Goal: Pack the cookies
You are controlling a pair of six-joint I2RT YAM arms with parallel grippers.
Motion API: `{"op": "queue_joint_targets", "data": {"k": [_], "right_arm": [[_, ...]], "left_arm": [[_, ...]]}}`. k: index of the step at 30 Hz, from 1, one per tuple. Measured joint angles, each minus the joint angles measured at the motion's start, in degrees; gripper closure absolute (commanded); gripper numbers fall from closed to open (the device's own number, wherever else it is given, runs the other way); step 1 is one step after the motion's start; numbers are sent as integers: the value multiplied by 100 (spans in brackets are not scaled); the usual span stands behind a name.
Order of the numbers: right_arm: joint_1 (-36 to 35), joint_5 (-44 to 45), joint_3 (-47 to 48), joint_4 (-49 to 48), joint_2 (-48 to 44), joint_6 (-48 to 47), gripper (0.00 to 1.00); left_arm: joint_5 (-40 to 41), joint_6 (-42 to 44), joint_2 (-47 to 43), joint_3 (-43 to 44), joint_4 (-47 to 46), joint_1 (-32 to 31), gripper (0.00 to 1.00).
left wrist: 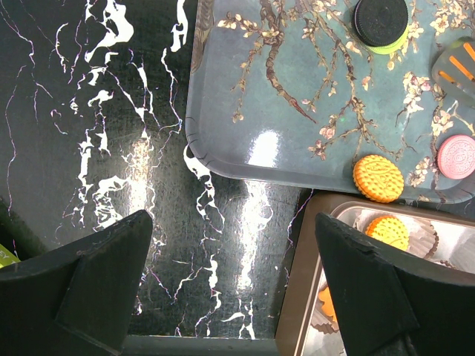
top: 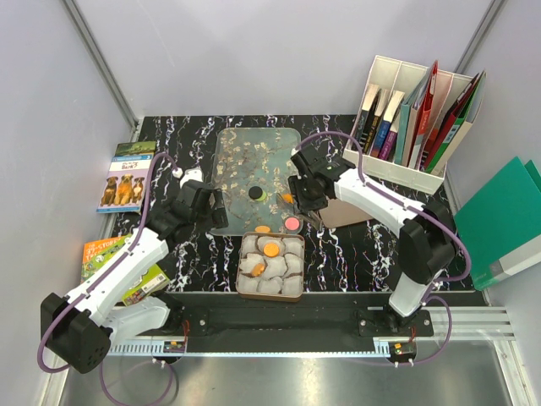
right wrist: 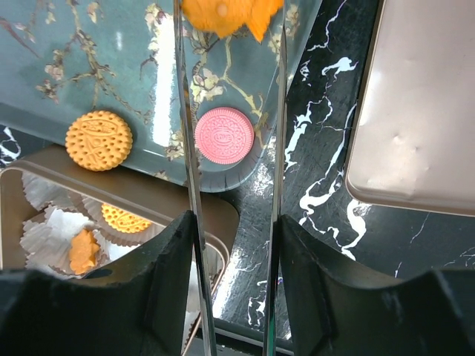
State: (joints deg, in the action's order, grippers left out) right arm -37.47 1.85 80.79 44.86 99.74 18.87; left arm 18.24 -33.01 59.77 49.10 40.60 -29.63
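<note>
The blossom-patterned tray [top: 237, 152] carries a black cookie [top: 254, 194] lying on a green one, a round orange cookie [top: 263, 228] and a pink cookie [top: 292, 224] near its front edge. The brown tin [top: 245, 283] of white paper cups holds two orange cookies [top: 270, 250]. My right gripper [right wrist: 234, 259] is shut on metal tongs [right wrist: 187, 148], whose tips pinch an orange flower-shaped cookie [right wrist: 226, 15] above the tray. The pink cookie [right wrist: 224, 136] lies below the tongs. My left gripper [left wrist: 234, 274] is open and empty over the table, left of the tin [left wrist: 304, 282].
The tin's lid [top: 342, 211] lies right of the tray. A white file box [top: 406, 106] with books stands at the back right. A green binder [top: 503, 220] is at the far right. Books [top: 127, 173] lie along the left edge.
</note>
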Motion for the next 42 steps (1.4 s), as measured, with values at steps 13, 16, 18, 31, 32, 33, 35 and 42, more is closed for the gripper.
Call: {"op": "queue_joint_targets", "data": {"k": [13,16,18,31,32,33,35,42], "right_arm": [[0,7,149,164,-393,-2,73],[0,15,201,221,-466,-2,75],[0,22,247,273,-531,-2,76],[-138,-144,286,638,-1676,70,84],[-240,-129,264,693,-1818,90,84],[-367,-125,240,769,-1961,105,85],[-699,-118,208,920,-2216,170,85],[-1786,42,-98,1384,-2868,654,89]], "left_arm": [[0,2,0,0,0,0,6],[0,2,0,0,0,0,6],[0,0,0,0,0,0,6],[0,0,0,0,0,0,6],[0,0,0,0,0,0,6],[2,0,0,0,0,0,6],[2,0,0,0,0,0,6],[4,0,46,0,0,0,6]]}}
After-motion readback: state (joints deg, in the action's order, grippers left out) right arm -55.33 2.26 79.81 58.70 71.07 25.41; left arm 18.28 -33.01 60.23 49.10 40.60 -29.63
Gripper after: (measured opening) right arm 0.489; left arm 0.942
